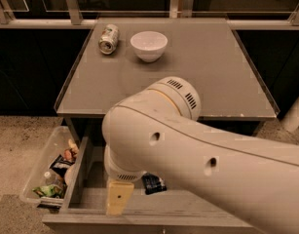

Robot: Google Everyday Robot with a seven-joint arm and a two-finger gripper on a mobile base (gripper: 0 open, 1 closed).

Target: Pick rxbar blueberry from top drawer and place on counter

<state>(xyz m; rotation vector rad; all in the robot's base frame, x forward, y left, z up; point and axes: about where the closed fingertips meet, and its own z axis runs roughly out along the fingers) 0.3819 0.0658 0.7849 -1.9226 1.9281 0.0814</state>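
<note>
The top drawer [80, 175] is pulled open below the counter [207, 77]. My gripper [119, 203] hangs down inside the drawer near its front left part, under my big white arm [197, 150]. The rxbar blueberry [153, 183], a dark wrapper with pale print, shows just to the right of the gripper's wrist, low in the drawer. It lies on the drawer floor and is not held. My arm hides most of the drawer's inside.
A silver can [109, 38] lies on its side and a white bowl [149, 45] stands at the counter's far left. A clear plastic bin of snacks [47, 173] sits on the floor left of the drawer. A white post [296, 112] stands at the right.
</note>
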